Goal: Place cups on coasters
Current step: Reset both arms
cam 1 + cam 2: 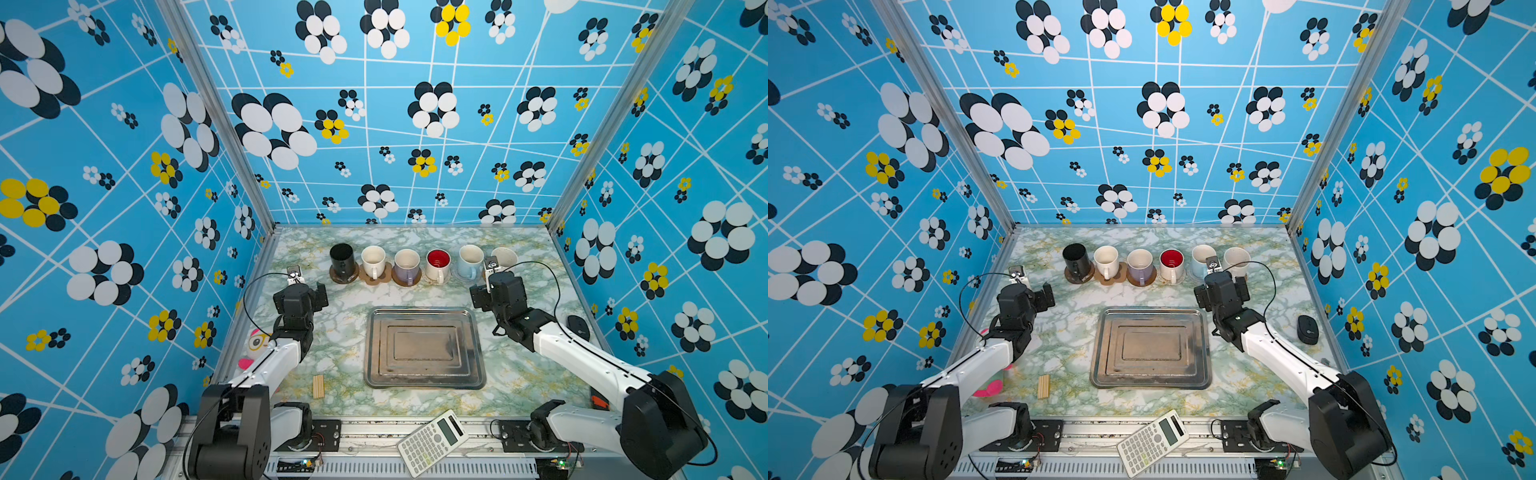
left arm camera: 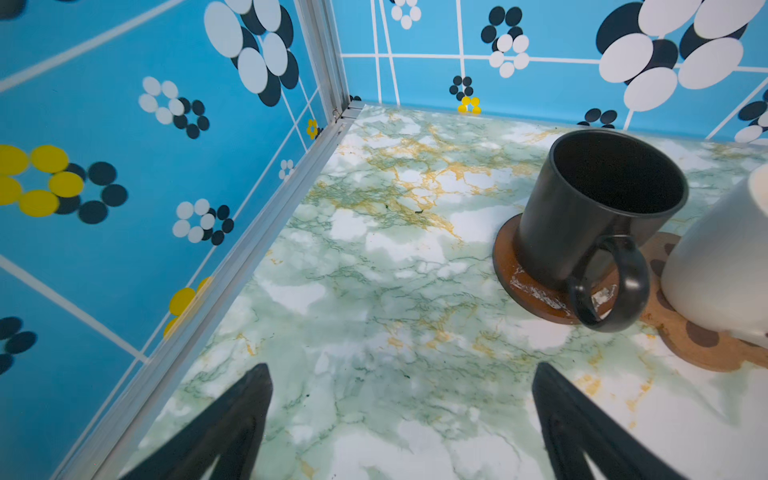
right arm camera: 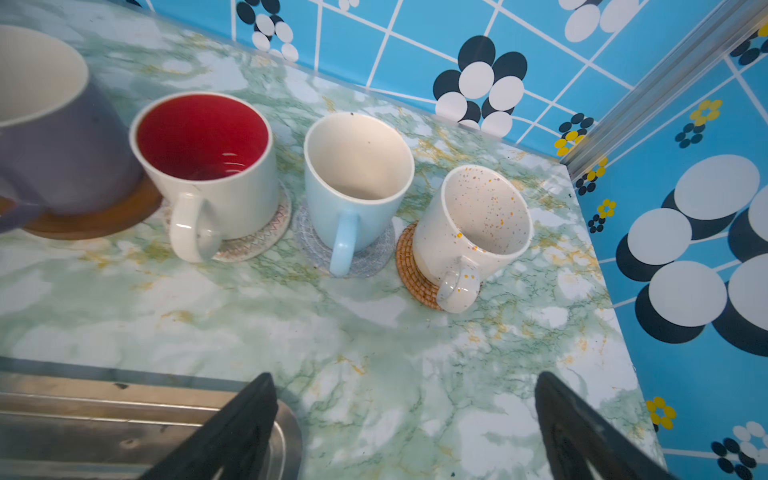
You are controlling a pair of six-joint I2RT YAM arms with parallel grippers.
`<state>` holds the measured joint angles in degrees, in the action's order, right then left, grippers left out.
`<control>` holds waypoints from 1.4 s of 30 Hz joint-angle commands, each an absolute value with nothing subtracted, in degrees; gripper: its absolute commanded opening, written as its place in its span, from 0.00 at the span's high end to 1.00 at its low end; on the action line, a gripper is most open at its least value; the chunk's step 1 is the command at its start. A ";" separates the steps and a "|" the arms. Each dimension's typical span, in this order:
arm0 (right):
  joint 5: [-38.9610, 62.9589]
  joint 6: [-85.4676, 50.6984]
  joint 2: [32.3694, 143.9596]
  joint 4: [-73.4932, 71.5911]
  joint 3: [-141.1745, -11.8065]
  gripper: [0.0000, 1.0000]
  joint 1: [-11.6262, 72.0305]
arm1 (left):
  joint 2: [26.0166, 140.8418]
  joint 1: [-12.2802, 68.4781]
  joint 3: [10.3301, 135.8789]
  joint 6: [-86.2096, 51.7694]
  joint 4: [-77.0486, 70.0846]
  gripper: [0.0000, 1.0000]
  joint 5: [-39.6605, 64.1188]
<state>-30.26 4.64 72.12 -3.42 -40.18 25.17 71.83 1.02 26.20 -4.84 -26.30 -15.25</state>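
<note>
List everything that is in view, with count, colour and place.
mugs: six; black, white, lavender, white with red inside, light blue, speckled cream; far row, one per coaster.
coasters: six; brown disc, brown paw-print, brown disc, cream crocheted, grey-blue crocheted, tan rattan; under the mugs.
metal tray: one, grey, table centre.
calculator: one, white, front rail.
computer mouse: one, black, right edge.
wooden piece: one, tan, front left.
plush toy: one, white and pink, left edge, partly hidden.
end effectors: two, black; left, right; before the mug row, open, empty.
</note>
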 commanded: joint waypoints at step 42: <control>-9.23 -1.76 88.58 -51.36 -22.23 0.01 0.91 | 88.32 2.29 21.61 -1.14 -52.58 0.01 -6.79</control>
<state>-8.03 -0.71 88.47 -50.17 -21.58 1.30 88.29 1.96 20.45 -2.31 -53.45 -5.43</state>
